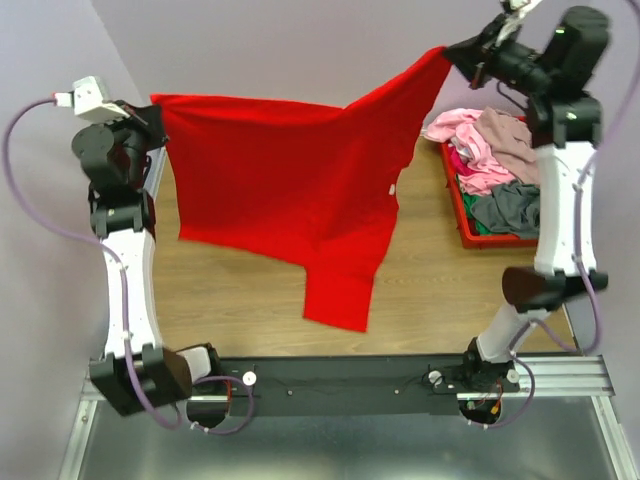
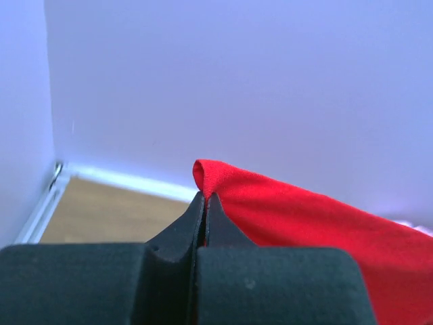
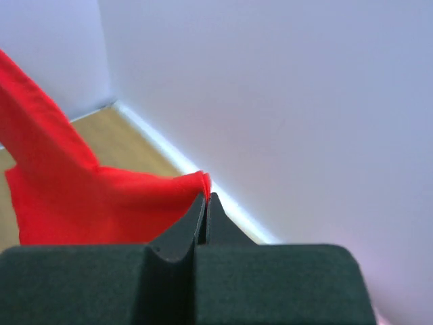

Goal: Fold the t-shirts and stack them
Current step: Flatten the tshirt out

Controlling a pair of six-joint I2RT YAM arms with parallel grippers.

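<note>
A bright red t-shirt hangs spread in the air between my two arms, above the wooden table. My left gripper is shut on its left upper corner; in the left wrist view the red t-shirt comes out from between the closed tips of that gripper. My right gripper is shut on the right upper corner, raised higher near the back wall; the right wrist view has the red t-shirt pinched at the tips of this gripper. A small white label shows on the shirt. Its lower part droops to a sleeve.
A red plastic tray at the right holds a heap of other t-shirts: pink, mauve-beige and grey. The wooden table lies under the hanging shirt. Lilac walls close the back and left sides.
</note>
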